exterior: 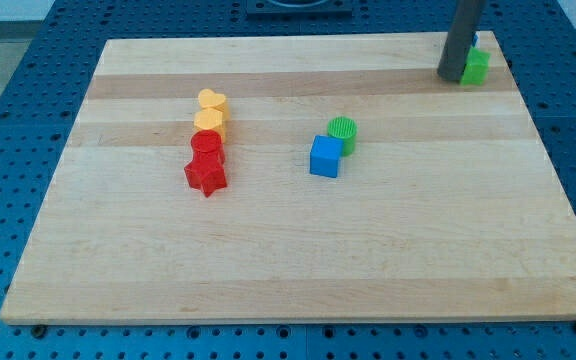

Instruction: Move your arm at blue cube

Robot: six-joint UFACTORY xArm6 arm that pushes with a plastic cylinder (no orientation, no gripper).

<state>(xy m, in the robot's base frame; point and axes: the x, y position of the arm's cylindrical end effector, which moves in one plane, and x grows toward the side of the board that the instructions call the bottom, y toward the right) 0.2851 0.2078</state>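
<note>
My tip (pixel 451 77) stood at the wooden worktop's (pixel 288 250) upper right, just beside a green block (pixel 476 68); a rod, it had no hand to spread or press. The blue cube (pixel 325 157) sat near centre, touching a green cylinder (pixel 342 132), well apart from my tip, so the approach looked barely begun.

Bright, even light; soft shadows.

A single dark rod is seen at the view's top right, and it is all that is shown of the arm. A straight, round, dark grey to charcoal shaft is presented, smooth and plain along its visible length. A faint lighter sheen is picked up down one side. No markings, screws or cables can be made out on it. It is cut off by the view's top edge, and my tip (pixel 451 77) is finished blunt and equally dark.
</note>
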